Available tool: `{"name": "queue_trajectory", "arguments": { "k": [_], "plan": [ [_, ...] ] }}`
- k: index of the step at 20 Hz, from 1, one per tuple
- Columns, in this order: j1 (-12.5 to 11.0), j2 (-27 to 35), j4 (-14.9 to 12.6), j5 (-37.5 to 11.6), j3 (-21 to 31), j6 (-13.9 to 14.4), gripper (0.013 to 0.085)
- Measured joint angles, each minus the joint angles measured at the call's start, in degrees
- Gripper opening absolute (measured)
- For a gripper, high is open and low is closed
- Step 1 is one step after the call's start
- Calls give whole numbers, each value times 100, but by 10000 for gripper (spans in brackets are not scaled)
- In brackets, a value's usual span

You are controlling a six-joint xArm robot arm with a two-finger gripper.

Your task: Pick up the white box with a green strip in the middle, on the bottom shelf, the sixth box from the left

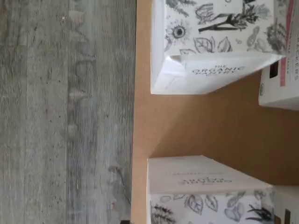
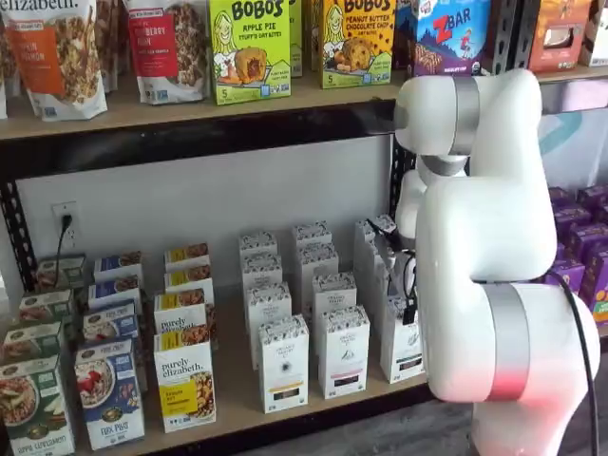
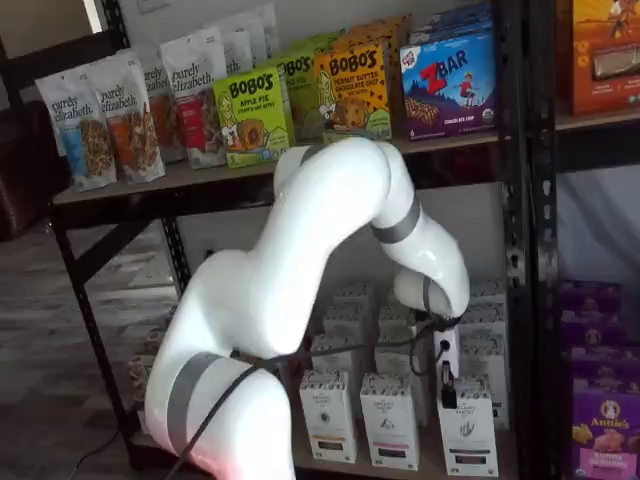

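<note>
Quick status from my end: the pick hadn't really happened yet. My gripper (image 3: 449, 385) hung over the white box, one finger in front of it, up by its top edge. Only one black finger showed, side-on, but the fingers were spread as wide as they go, with the top of the box between them. In both shelf views the box (image 2: 402, 344) stood upright at the front of the bottom shelf (image 2: 237, 401). It was the right-hand end of the front row of white cartons, with my arm covering part of it. So the approach looked mostly done to me. What was left was lining up, closing on the box, and lifting it out.

On materials, the box was a tall narrow carton of matte white card with crisp folded edges. It had a black-and-white band of leaf and flower drawings around the top and a small dark strip low on the front. The wrist view showed two such tops (image 1: 215, 46) (image 1: 201, 191) with a gap of bare board (image 1: 196, 126) between them; I couldn't tell which was mine. The board looked smooth, flat and tan, like plain wood or fibreboard. Beyond its edge was grey, grainy plank flooring (image 1: 65, 112).
</note>
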Motion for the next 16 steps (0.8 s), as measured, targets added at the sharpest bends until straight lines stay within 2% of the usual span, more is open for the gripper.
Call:
{"name": "queue_trajectory", "arguments": {
  "k": [5, 10, 16],
  "plan": [
    [19, 171, -260, -28, -163, 244, 850],
    [3, 317, -759, -43, -271, 664, 850],
    [19, 406, -788, -256, -258, 704, 850]
  ]
}}
